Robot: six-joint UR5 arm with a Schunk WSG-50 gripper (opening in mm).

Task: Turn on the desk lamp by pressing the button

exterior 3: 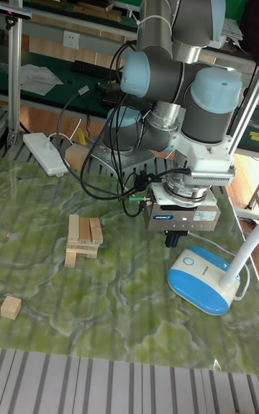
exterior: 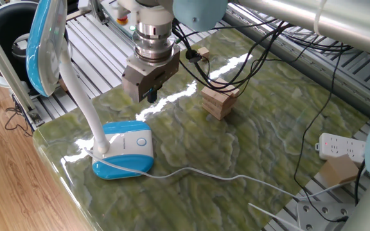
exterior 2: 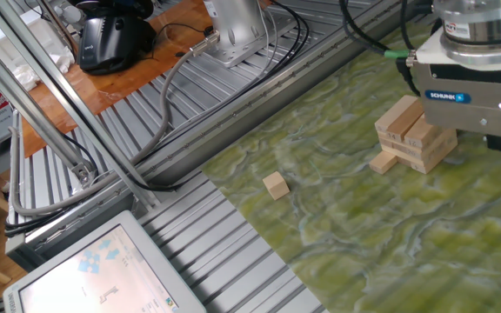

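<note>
Desk lamp [exterior: 124,149], seated at lower left of the green table [exterior: 249,141], is judged light and top-heavy, so its button [exterior: 141,142] should be pressed straight downward; the gripper [exterior: 149,96] is nearly closed.

Bare table [exterior: 191,138] btwn gripper [exterior: 150,96] & button [exterior: 141,142], gooseneck [exterior: 82,96] left, block stack [exterior: 219,101] right
</note>
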